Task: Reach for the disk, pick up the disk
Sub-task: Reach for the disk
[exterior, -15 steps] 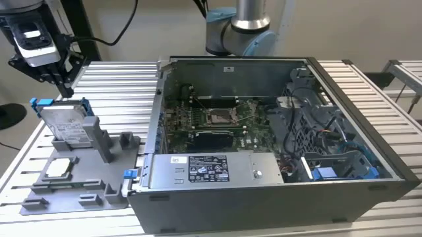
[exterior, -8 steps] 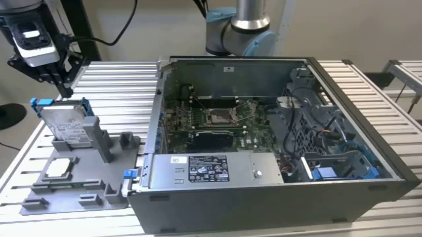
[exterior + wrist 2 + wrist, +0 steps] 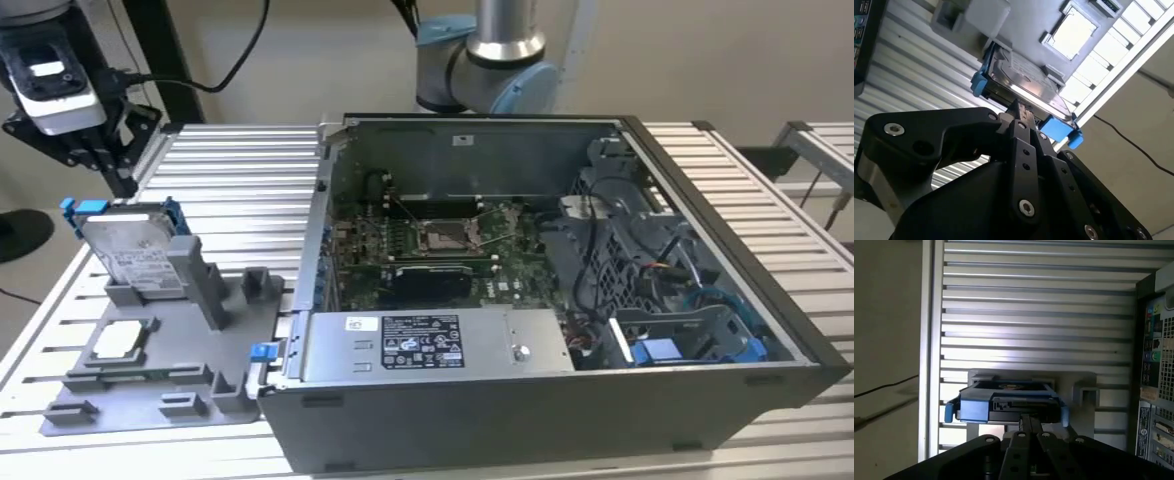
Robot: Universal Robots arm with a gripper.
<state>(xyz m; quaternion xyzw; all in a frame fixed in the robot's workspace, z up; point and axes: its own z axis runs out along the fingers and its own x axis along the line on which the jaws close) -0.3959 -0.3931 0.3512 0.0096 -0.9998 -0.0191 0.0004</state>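
Observation:
The disk is a silver hard drive in a bright blue bracket. It stands on edge, leaning in a slot of the grey fixture on the exterior view's left. My gripper hangs above and behind it, apart from it, with nothing held. In both wrist views the black fingers lie together, pointing at the disk's upper edge. In the second wrist view my gripper is close over the disk. The first wrist view has my gripper just short of the disk.
A small square silver chip lies on the fixture in front of the disk. An open computer case stands to the exterior view's right, with a long grey labelled box along its near side. Slatted aluminium table lies underneath.

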